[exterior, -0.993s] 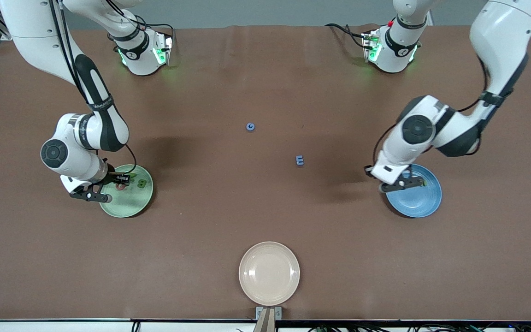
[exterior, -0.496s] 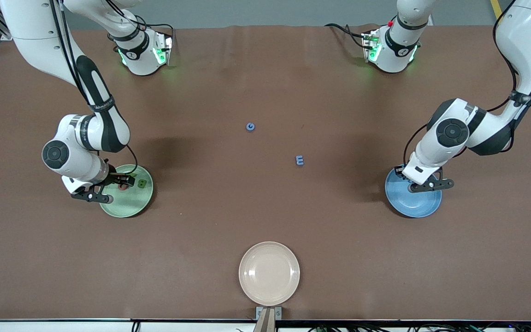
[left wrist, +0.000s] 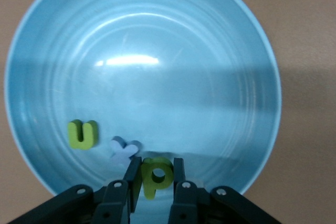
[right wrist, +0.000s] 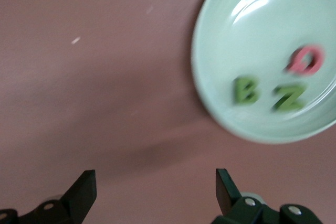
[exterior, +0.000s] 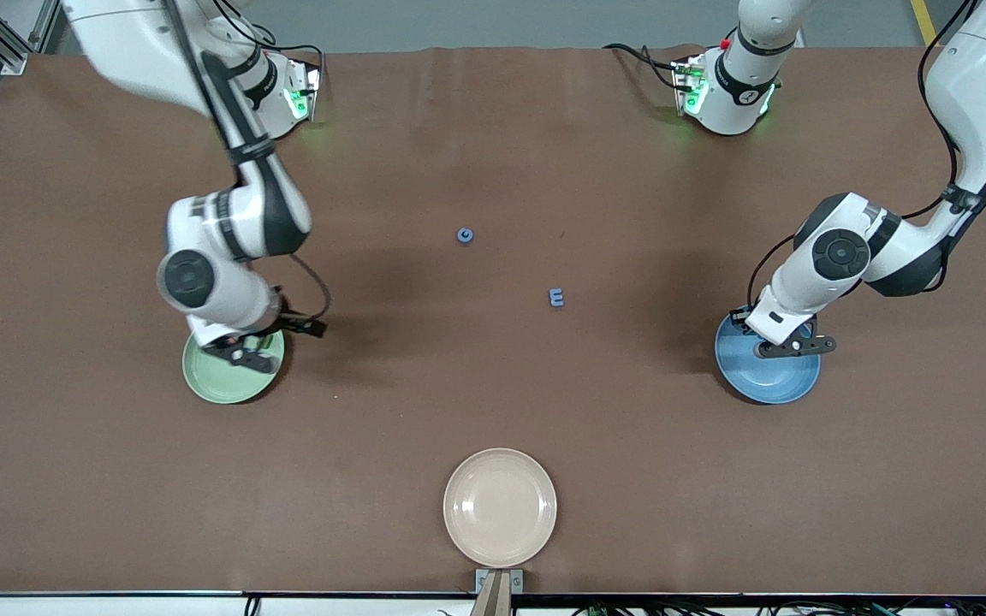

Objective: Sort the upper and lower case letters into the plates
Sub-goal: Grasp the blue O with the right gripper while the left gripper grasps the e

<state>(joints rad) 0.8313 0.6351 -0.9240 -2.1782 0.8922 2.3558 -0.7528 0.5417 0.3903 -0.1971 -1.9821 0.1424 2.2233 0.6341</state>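
My left gripper (exterior: 788, 345) hangs low over the blue plate (exterior: 771, 381) and is shut on a green p (left wrist: 156, 174). In the left wrist view (left wrist: 156, 179) the blue plate (left wrist: 210, 51) holds a green u (left wrist: 82, 134) and a pale x (left wrist: 125, 149) beside the p. My right gripper (exterior: 279, 342) is open and empty over the light green plate's (exterior: 223, 381) rim and the table beside it. The right wrist view (right wrist: 155, 192) shows that plate (right wrist: 236, 35) with a green B (right wrist: 245, 90), a green Z (right wrist: 289, 97) and a pink letter (right wrist: 305, 60). A blue C (exterior: 465, 234) and a blue E (exterior: 556, 297) lie mid-table.
A beige plate (exterior: 500, 506) sits at the table edge nearest the front camera, midway between the arms. The brown table (exterior: 493, 385) lies bare between the plates but for the blue C and E. The arm bases stand along the table's top edge in the front view.
My right gripper has left the pink letter in the green plate, lifted, and moved toward the table's middle. My left gripper came farther over the blue plate with the p, then held still.
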